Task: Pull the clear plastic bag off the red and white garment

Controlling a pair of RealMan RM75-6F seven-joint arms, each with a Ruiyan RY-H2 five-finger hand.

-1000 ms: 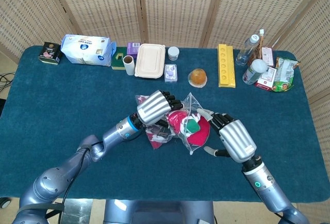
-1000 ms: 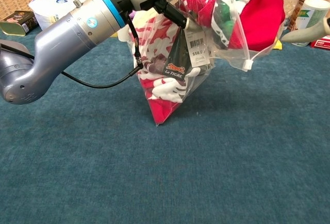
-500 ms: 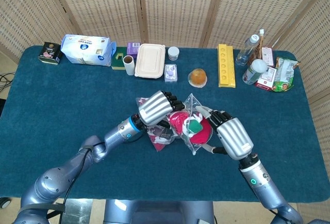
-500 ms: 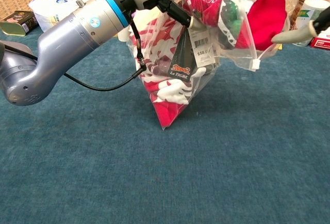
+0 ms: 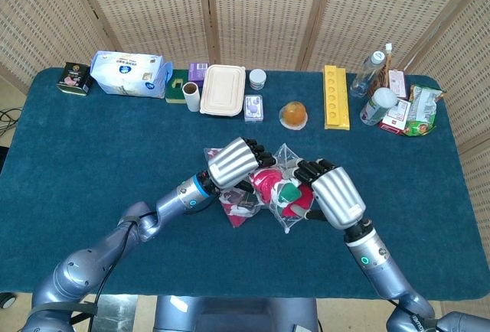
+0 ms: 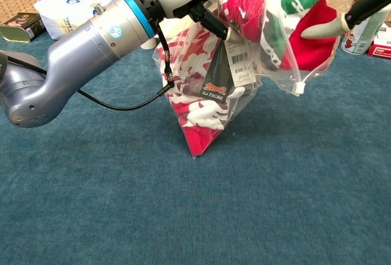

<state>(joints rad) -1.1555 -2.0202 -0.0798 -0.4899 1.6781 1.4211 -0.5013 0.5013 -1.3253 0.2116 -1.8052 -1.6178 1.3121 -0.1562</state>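
Observation:
The clear plastic bag hangs point-down just above the blue tablecloth, with the red and white garment and a black price tag inside it. My left hand grips the bag's upper left side; in the chest view only its wrist and lower fingers show. A bunched red and green part of the garment bulges from the bag's open right end. My right hand reaches in from the right, fingers curled over that part, its thumb pressed against the red cloth.
Along the table's far edge stand a tissue pack, a black tin, a white lidded box, a yellow tray, bottles and snack packs. An orange bun lies just beyond the bag.
My right hand has moved left, closer to the bag, and its thumb now touches the red cloth. The bag has shifted slightly right.

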